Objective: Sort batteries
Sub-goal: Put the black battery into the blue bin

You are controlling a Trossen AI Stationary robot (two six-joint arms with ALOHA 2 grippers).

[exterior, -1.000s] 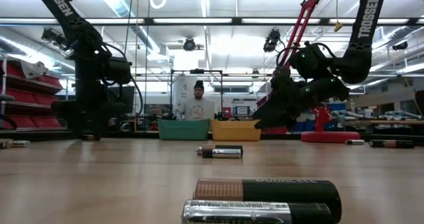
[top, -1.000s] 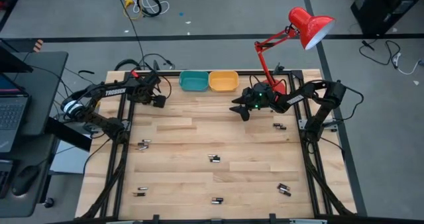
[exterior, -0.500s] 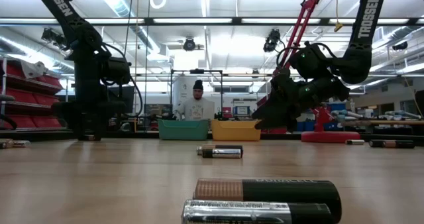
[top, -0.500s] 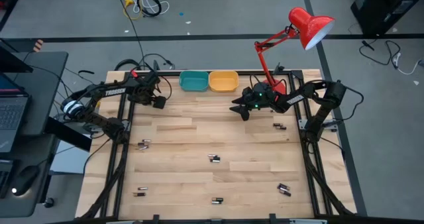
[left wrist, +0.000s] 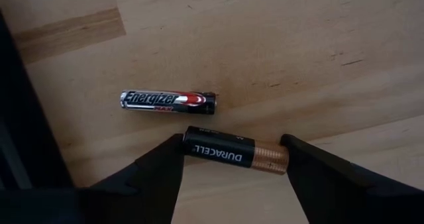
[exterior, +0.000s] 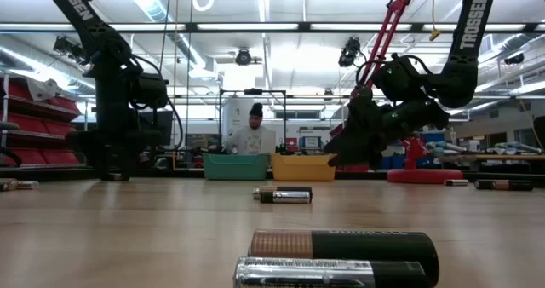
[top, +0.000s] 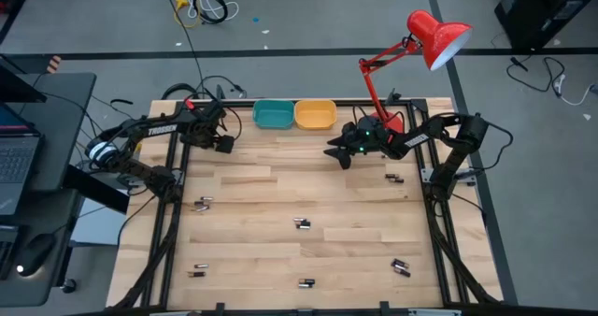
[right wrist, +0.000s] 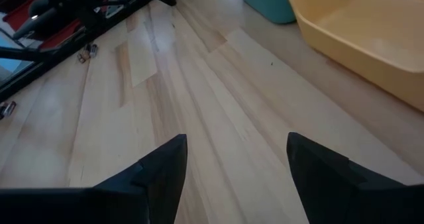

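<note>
In the left wrist view a black-and-copper Duracell battery [left wrist: 235, 156] lies on the wood. My left gripper [left wrist: 233, 151] points down over it, one fingertip at each of its ends. A thinner Energizer battery [left wrist: 169, 100] lies just beyond. This gripper [top: 224, 144] is at the table's far left corner. My right gripper [top: 334, 155] hangs open over bare wood near the yellow bin [top: 315, 114], with nothing between its fingers [right wrist: 165, 171]. More batteries lie scattered, such as those at mid-table [top: 301, 223] and near the left edge [top: 203, 203]. My left gripper comes from above, its fingers along the Duracell battery. One fingertip [left wrist: 173, 151] is at the black end [left wrist: 192, 141], the other at the copper end [left wrist: 281, 159]. Both touch it. The battery lies flat on the table.
A teal bin [top: 273, 115] and the yellow bin stand side by side at the far edge. A red desk lamp [top: 425, 34] rises at the far right. Other batteries lie near the right edge [top: 393, 178] and the near edge [top: 306, 282]. A person [exterior: 253, 135] stands beyond the table.
</note>
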